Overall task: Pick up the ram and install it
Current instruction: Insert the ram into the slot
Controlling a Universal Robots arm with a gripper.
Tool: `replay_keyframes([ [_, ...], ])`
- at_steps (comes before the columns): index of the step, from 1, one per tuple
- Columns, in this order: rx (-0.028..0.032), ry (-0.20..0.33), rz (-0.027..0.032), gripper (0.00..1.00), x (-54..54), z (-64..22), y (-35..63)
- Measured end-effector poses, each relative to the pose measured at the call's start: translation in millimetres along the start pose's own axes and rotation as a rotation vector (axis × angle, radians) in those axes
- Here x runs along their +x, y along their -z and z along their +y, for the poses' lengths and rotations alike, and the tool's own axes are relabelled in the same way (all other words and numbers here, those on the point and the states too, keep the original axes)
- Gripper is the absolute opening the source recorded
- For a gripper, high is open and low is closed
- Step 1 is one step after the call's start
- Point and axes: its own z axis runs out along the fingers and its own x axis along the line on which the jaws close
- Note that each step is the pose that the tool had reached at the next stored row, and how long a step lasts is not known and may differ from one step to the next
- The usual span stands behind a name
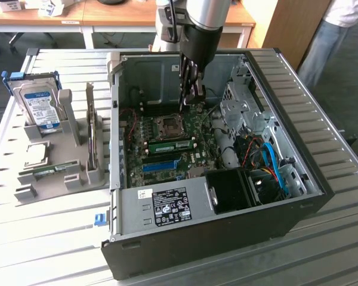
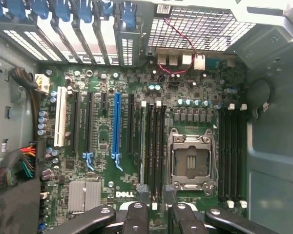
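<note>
Black gripper [image 1: 188, 101]: jaws standing apart, gripping nothing, hovering inside the case [image 1: 197, 256]. Ram [image 1: 170, 145]: lying in the grey holder beside the case, away from the jaws. Pickup and placing still to be done. Room: open air surrounding the jaws above the board; drive cage [image 1: 238, 110] standing near on one side, case walls standing further off.
</note>
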Motion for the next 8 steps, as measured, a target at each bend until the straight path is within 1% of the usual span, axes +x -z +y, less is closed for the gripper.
replay_keyframes([
  [1, 0.0026, 0.003, -0.0033, 0.25, 0.0, 0.2, 0.0],
  [2, 0.0044, 0.004, -0.0049, 0.25, 0.0, 0.2, 0.0],
  [6, 0.0048, 0.004, -0.0052, 0.25, 0.0, 0.3, -0.1],
  [7, 0.0057, 0.004, -0.0051, 0.25, 0.0, 0.4, 0.0],
  [8, 0.0081, 0.004, -0.0050, 0.25, 0.0, 0.5, 0.0],
])
